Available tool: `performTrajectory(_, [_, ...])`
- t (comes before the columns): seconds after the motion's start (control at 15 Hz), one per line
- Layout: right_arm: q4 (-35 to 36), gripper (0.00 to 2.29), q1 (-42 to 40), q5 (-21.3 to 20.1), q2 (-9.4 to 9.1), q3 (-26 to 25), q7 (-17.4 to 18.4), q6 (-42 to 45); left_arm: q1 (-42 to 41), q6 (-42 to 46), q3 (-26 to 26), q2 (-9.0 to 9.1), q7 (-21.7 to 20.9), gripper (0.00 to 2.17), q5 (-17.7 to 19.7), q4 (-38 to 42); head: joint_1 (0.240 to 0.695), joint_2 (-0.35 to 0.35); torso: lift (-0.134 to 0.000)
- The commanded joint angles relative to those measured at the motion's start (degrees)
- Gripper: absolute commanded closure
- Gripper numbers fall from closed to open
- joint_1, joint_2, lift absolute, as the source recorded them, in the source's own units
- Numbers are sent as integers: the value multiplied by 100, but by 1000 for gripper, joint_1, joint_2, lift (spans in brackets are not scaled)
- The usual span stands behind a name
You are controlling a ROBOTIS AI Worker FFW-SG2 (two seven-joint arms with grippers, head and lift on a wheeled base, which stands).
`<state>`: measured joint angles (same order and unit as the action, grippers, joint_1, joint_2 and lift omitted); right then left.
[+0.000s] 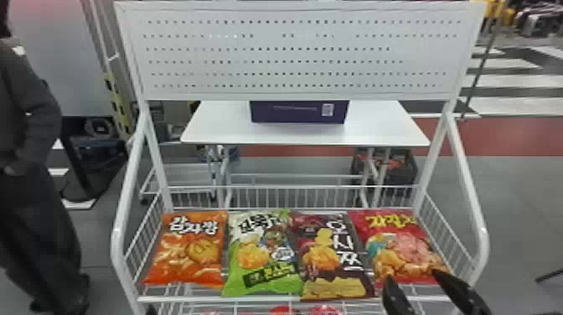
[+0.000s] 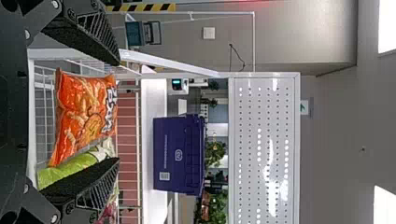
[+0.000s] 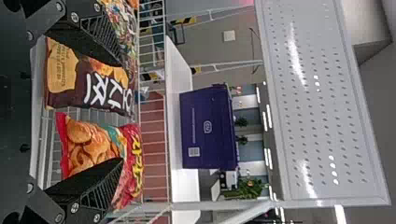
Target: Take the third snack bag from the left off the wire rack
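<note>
The third bag from the left, a dark brown snack bag (image 1: 331, 255), lies flat in the top basket of the white wire rack (image 1: 118, 234). It is one of four bags side by side in a row that fills the basket from side to side. On its left is a green bag (image 1: 262, 253), their edges touching, and beyond that an orange bag (image 1: 188, 249) at the left end. On its right is a red bag (image 1: 396, 247) at the right end.

The right gripper (image 1: 412, 276) hangs at the front right of the basket, over the near edge of the red bag and just beside the brown one, its two fingers spread wide with nothing between them. In its wrist view the brown and red bags lie between the fingers, farther off. The left gripper (image 2: 116, 111) is also spread wide and holds nothing; the orange bag and part of the green bag show past its fingers.

A white panel with rows of holes (image 1: 293, 50) rises at the back of the rack. Behind it stands a white table (image 1: 377, 125) with a dark blue box (image 1: 299, 112) on it.
</note>
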<state>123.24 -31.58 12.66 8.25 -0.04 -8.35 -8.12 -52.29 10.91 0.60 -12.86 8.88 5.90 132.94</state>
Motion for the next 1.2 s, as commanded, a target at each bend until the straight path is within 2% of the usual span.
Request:
performTrajectory(0.0, [-354,181,566,-53,-60,267,26,-397,8,-15,1,-23,0,171,-1,-14,499,0,0])
performTrajectory(0.2, [-890,181,1190,-79,-122,557,61,-626,43,-15,1,-59,0,171,7,-22,499,0,0])
performTrajectory(0.33, [-1373,181,1779,-158,-131,847,211,-801,70,-50,-8,-111,0,171,34,-49,499,0,0])
performTrajectory(0.67, [-2621,184,2974,-483,-579,1296,290,-1294,201,-191,-60,-182,0,171,122,-233,499,0,0])
performTrajectory(0.87, [-3025,184,3273,-615,-614,1340,343,-1382,272,-191,-113,-225,0,171,210,-312,499,0,0])
performTrajectory(1.13, [-3025,221,3343,-721,-614,1366,536,-1733,377,-261,-139,-269,-9,171,298,-339,499,0,0])
